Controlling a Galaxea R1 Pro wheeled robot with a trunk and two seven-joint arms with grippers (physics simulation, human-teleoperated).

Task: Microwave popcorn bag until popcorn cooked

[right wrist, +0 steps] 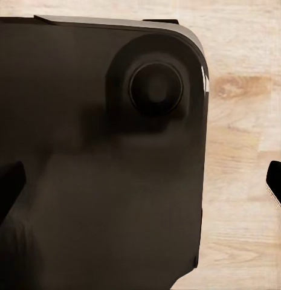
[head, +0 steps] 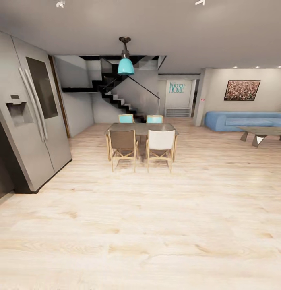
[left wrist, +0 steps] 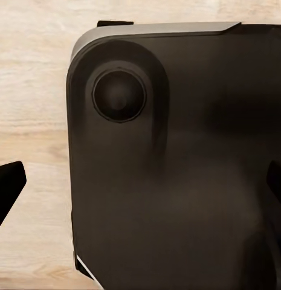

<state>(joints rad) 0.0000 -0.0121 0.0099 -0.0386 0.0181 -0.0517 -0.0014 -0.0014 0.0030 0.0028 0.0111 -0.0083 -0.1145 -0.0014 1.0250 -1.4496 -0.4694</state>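
**On the road, no bag to grab yet**

Nearest first: left gripper [left wrist: 140, 187] and right gripper [right wrist: 140, 181] both hanging over the dark base [left wrist: 176, 151], fingers spread wide, nothing between them.

Bag location: can't tell from here. Going by the task, somewhere on the countertop in the kitchen.

Handling guess: paper sack, so probably light, soft and easy to crush. Best pinched gently across the thick rim or the sides and kept upright so nothing spills.

Further out: bare wood floor [head: 140, 233], then the steel fridge [head: 32, 121] close on the left, worth a wide berth when turning. Straight ahead, a table [head: 141, 128] with 4 chairs [head: 122, 145] under a teal lamp [head: 125, 64]. Beyond that, stairs [head: 116, 98], and a blue sofa [head: 237, 120] far right.
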